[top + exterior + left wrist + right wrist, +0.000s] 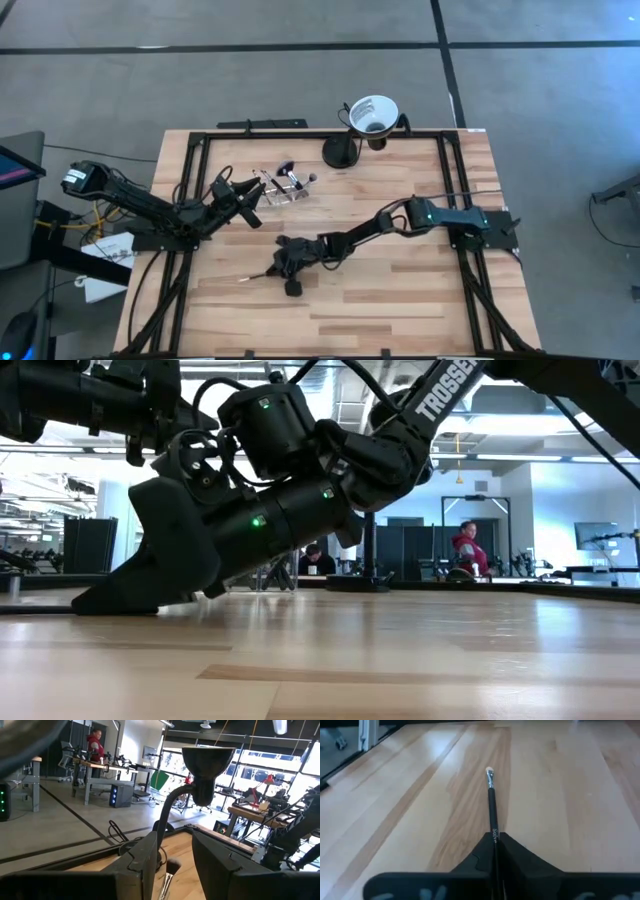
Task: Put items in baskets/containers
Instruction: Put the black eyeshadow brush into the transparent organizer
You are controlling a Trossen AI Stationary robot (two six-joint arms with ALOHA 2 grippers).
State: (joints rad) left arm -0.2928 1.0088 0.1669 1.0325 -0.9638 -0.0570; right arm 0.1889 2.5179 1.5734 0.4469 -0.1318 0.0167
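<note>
Right gripper (287, 268) down low near the middle of the table (400, 300), fingers pinched on a thin dark-handled brush (492, 815) — handle clamped between the pads, small pale bristle tip sticking out ahead over the wood. From above, same brush (256, 275) pointing out toward the left side, lying close to the boards. Seen level with the table, gripper body tilted, its lower edge touching or nearly touching the surface.

Left gripper (247, 203) up by the clear holder (283, 188), fingers (145, 862) parted with a plain gap between them, holder lying just beyond the tips and holding several brushes (293, 181). Fluffy head of one brush (172, 866) visible in the gap between those fingers. Black gooseneck lamp at the far edge, apart from the holder. Person (466, 548) in the room behind.
</note>
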